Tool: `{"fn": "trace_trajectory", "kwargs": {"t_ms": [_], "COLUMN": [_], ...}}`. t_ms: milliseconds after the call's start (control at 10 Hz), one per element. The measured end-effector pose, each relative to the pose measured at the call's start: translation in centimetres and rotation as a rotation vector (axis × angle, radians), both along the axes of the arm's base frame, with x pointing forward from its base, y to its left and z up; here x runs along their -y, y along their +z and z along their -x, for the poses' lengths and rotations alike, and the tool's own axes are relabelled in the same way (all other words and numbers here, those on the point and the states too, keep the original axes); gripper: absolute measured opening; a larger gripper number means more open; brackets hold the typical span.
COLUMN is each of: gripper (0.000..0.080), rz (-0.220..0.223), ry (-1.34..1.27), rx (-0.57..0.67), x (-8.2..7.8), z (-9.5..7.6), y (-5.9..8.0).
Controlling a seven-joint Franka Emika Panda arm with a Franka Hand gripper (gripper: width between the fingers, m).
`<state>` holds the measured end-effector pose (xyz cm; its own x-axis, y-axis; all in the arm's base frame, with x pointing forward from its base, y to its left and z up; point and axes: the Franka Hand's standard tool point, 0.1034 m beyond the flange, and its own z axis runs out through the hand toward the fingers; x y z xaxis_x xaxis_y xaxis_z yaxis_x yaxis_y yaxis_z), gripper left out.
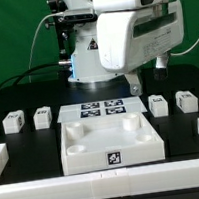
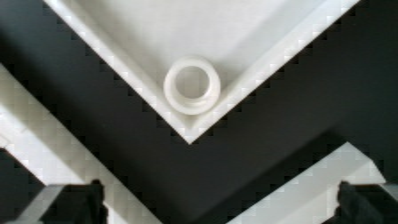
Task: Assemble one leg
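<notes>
Behind the rig hangs a green backdrop (image 1: pixel 9 38), and below it the black counter (image 1: pixel 28 147) carries everything you need. The arm (image 1: pixel 129 28) fills the upper middle of the exterior view, hanging over the far side of the large white tray (image 1: pixel 80 158), with the marker board (image 1: pixel 101 110) lying flat just behind that tray. From the wrist view your end effector (image 2: pixel 210 205) is spread, its two dark fingers wide apart with counter and parts of the white frame between them, and it looks straight down on one corner of the tray, where a round socket (image 2: pixel 192 85) sits. I judge this to be the opening of the step: nothing is gripped and no post stands in any socket that shows, so you are surveying the target before a pickup. The next move calls for travelling sideways to a post, coming down over it with the fingers on either side, and closing squarely so it does not shift. The leg (image 1: pixel 159 104) closest to the end effector lies on its side on the counter, just beside the marker board on the exterior view's right and apart from the tray. It is a short white block with a black-and-white tag on its top face. A second leg (image 1: pixel 185 101) lies beside it, and two others (image 1: pixel 12 122) (image 1: pixel 41 117) lie on the exterior view's left.
</notes>
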<state>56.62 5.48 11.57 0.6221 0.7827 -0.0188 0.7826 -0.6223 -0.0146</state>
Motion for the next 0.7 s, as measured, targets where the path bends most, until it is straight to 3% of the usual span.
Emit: {"fn": "trace_trajectory", "kwargs": {"t_ms": [200,700], "gripper": [0.065,0.065], "rz": [0.0,-0.01], "ry": [0.019,0.274], "rx": [-0.001,-0.056], "x": [0.2,3.2], "z": [0.3,6.2], "y": [-0.2,-3.2]}}
